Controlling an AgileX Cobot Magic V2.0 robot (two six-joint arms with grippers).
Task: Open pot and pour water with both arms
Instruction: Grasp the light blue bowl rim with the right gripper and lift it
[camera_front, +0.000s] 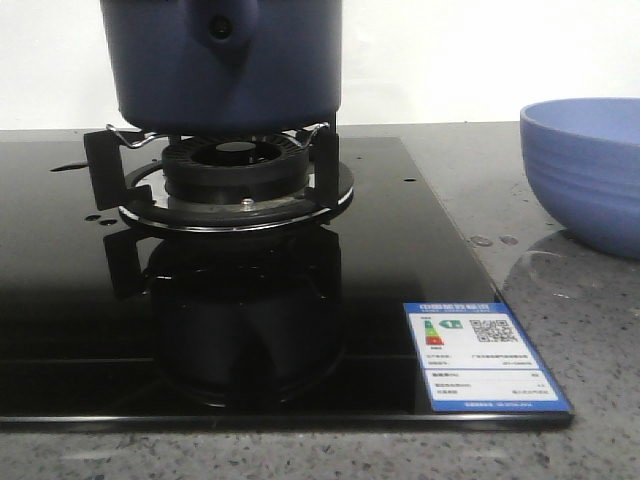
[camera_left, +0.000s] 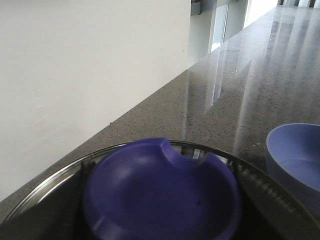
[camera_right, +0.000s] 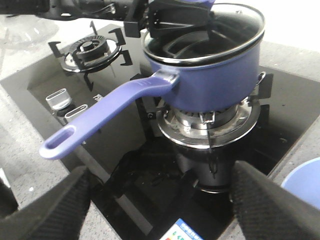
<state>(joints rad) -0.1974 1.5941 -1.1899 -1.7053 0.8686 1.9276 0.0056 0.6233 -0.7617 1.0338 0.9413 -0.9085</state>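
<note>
**Pot on burner, lid on**

Right gripper (camera_right: 160, 200): fingers spread wide, holding nothing, hovering in front of the pot (camera_right: 215, 80). Left gripper (camera_right: 175, 17) sits over the glass lid (camera_right: 235, 35) at the knob (camera_left: 160, 195); can't tell whether it grips. Pot rests on the burner (camera_front: 235, 170), long handle (camera_right: 105, 110) toward the right gripper. Periwinkle bowl (camera_front: 590, 170) stands apart on the counter (camera_front: 580, 330), right of the pot.

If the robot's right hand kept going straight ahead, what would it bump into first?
Probably the pot's long blue handle. The right hand is open and points toward the pot on the burner, and the handle sticks out toward it. Depth is hard to judge, so it might pass just beside it.
</note>
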